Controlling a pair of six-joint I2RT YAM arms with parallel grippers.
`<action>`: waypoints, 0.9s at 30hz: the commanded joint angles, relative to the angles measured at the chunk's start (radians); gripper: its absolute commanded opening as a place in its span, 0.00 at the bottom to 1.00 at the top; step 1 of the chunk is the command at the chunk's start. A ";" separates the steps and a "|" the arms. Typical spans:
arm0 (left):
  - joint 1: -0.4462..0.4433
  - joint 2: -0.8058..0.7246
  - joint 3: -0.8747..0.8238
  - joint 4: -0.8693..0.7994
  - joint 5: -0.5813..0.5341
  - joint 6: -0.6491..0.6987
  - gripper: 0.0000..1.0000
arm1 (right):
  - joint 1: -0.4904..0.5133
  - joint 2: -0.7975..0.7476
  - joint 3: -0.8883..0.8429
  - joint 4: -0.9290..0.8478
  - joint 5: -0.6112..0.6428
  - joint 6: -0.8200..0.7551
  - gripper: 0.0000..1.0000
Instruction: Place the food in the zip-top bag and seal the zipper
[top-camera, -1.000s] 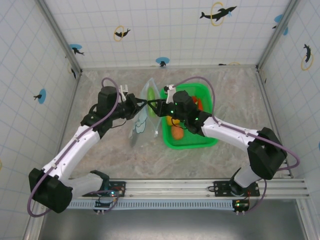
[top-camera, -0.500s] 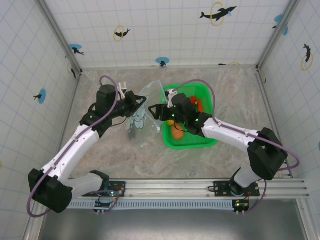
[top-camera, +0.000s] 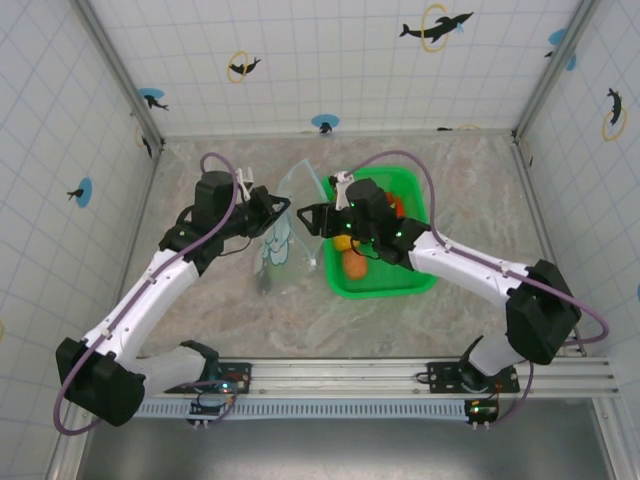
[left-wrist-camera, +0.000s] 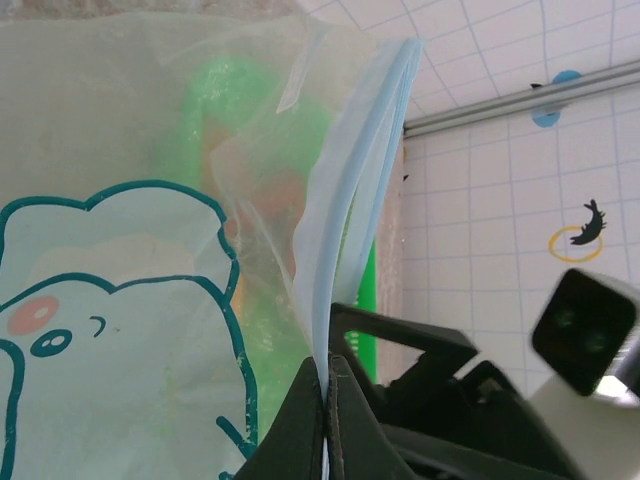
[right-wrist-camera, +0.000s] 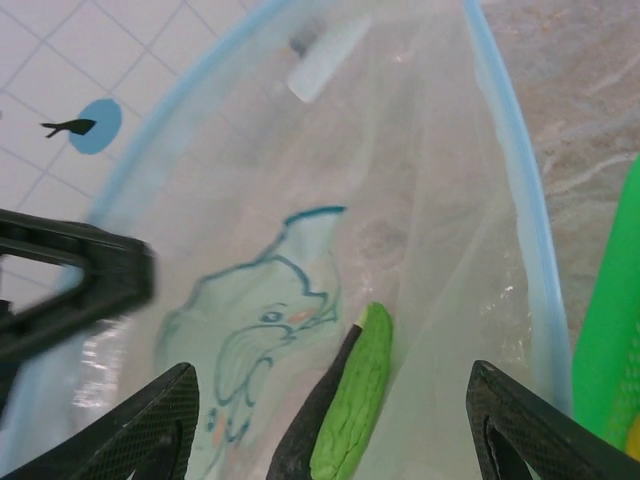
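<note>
Clear zip-top bag (top-camera: 281, 238), zipper (left-wrist-camera: 347, 200) pinched in L gripper (left-wrist-camera: 327, 378); R gripper (right-wrist-camera: 335, 415) spread.

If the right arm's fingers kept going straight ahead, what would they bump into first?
Likely nothing at the open mouth of the zip-top bag; passing inside, the right fingers would probably reach the green vegetable lying there first. Depth is unclear.

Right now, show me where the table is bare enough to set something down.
Bare table right of the basket, up to the wall; also the near strip between basket and rail. Crowded mid-table, around the bag and basket.
</note>
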 joint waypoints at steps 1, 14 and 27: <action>0.000 -0.001 0.031 -0.041 -0.022 0.037 0.00 | -0.017 -0.040 0.078 -0.058 -0.037 -0.036 0.71; 0.000 0.022 0.117 -0.155 -0.024 0.065 0.00 | -0.210 -0.112 0.077 -0.273 -0.025 -0.056 0.63; -0.006 0.061 0.194 -0.369 -0.115 -0.011 0.00 | -0.320 0.125 0.076 -0.599 0.362 -0.075 0.63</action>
